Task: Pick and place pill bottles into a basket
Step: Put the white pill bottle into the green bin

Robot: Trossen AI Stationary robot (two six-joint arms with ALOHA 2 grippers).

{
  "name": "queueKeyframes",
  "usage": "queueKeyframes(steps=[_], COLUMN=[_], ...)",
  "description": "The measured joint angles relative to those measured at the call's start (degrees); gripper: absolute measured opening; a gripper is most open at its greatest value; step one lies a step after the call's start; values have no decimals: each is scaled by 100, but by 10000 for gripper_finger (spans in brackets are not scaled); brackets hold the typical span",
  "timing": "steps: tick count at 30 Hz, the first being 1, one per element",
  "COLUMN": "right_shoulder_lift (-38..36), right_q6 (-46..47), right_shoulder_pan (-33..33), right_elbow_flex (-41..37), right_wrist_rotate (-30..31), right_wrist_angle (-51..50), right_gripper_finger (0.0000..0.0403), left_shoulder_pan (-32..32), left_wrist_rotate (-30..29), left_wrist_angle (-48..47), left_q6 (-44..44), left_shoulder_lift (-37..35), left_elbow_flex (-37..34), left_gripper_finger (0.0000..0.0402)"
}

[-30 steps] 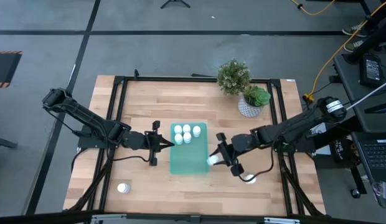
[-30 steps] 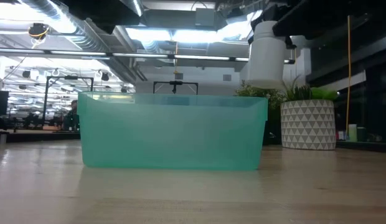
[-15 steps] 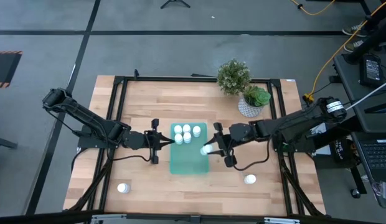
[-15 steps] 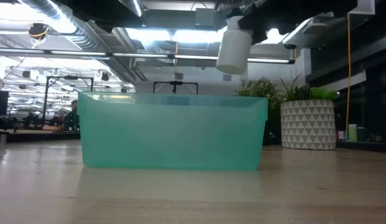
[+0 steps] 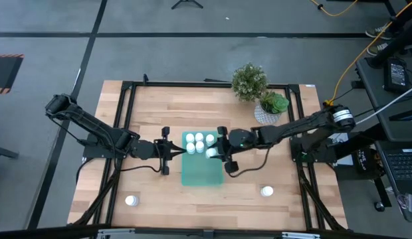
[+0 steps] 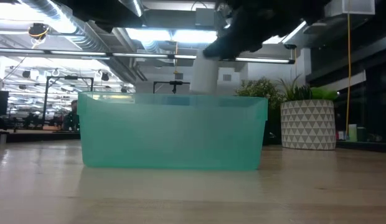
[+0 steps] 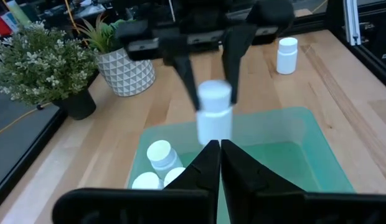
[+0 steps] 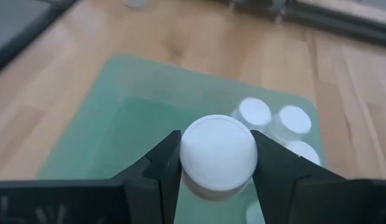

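Note:
The teal basket (image 5: 202, 167) lies at the table's middle with several white pill bottles (image 5: 195, 142) standing in its far end. My right gripper (image 5: 213, 153) is over the basket's far right part, shut on one white pill bottle (image 7: 214, 116). The bottle also shows in the low view (image 6: 204, 78) and the right wrist view (image 8: 218, 153). My left gripper (image 5: 179, 153) waits shut and empty just left of the basket's left wall. Two more bottles stand on the table, at near left (image 5: 131, 200) and near right (image 5: 266, 191). My right gripper pinches the bottle's cap (image 7: 214, 94) between its two fingers (image 8: 163, 165), one on each side. The fingers come from the right, slanting down to the left. The bottle hangs upright below them over the basket's inside, its lower end about level with the rim (image 6: 174, 98).
A leafy plant (image 5: 249, 80) and a white patterned pot with a green plant (image 5: 267, 111) stand at the table's far right. A black frame (image 5: 123, 119) runs around the tabletop. Bare wood lies on the near side of the basket.
My right gripper has carried the bottle from beside the basket's near right corner toward the table's left and far edges, over the basket's inside. The bottle stays upright in the hold. The loose near-right bottle stays in place.

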Motion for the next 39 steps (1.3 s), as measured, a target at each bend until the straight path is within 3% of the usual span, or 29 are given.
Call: queueKeyframes(steps=[9,26,39], right_shoulder_lift=[339,992,1012], right_q6=[13,93,11], right_shoulder_pan=[-260,-283,-424], right_elbow_flex=[293,280,279], right_wrist_rotate=[566,548,546], right_wrist_angle=[-575,-305,-234], right_gripper_finger=[152,152,152], left_shoulder_pan=[0,0,0], left_wrist_rotate=[0,-42,-42], left_wrist_angle=[-4,-7,-7], left_q6=[1,2,0], left_shoulder_lift=[1,2,2], left_elbow_flex=[0,-2,-2], left_gripper_finger=[1,4,7])
